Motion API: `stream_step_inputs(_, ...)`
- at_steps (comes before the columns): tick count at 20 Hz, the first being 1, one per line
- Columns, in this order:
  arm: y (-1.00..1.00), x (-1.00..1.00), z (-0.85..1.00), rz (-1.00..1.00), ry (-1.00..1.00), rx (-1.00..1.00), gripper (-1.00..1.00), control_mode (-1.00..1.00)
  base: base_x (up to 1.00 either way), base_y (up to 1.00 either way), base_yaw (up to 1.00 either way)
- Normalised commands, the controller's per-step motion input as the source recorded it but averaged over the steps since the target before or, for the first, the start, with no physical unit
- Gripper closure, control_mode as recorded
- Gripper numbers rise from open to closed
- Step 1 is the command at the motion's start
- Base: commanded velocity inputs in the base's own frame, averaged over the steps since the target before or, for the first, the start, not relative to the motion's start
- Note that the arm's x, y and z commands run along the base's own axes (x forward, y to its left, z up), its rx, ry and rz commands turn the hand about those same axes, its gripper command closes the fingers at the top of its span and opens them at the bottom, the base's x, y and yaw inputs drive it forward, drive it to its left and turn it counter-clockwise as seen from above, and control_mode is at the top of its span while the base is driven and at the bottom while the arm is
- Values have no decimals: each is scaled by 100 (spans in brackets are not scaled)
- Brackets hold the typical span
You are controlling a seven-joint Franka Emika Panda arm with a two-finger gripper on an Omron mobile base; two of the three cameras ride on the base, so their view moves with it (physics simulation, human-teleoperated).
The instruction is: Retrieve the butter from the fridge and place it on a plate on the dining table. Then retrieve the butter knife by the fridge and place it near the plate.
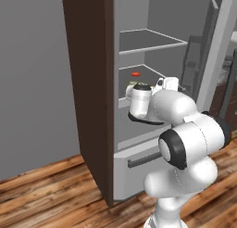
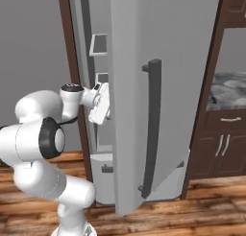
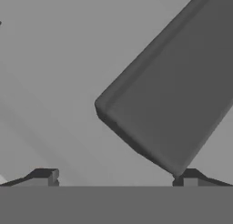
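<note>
The fridge (image 1: pixel 148 41) stands open, its light-grey door (image 2: pixel 182 62) swung out with the dark bar handle (image 2: pixel 153 124) facing the right base view. My gripper (image 1: pixel 172 85) reaches in at the height of the middle shelf (image 1: pixel 139 69), beside the door's edge (image 2: pixel 103 105). In the hand view its two fingertips (image 3: pixel 45 175) stand far apart with nothing between them, so the gripper (image 3: pixel 118 175) is open. A dark grey boxy part of the fridge's inside (image 3: pixel 173 95) lies just ahead of it. The butter is hidden. The plate, dining table and butter knife are out of view.
A small red thing (image 1: pixel 135 74) lies on the middle shelf. The lower drawer (image 1: pixel 139 160) is closed. A dark brown panel (image 1: pixel 88 83) flanks the fridge on the left. Brown cabinets (image 2: pixel 221 148) with a marbled counter (image 2: pixel 228 93) stand to the right.
</note>
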Motion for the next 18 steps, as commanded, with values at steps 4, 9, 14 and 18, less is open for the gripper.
stream_step_inputs(4,-98,-35,0,0,1,2,-100,-100,0,0,0)
stream_step_inputs(9,-100,-46,0,0,0,8,-100,-100,0,0,0)
stream_step_inputs(14,-100,-38,0,1,0,9,-100,-100,0,0,0)
stream_step_inputs(18,-100,-6,0,3,4,8,-100,-100,0,0,0)
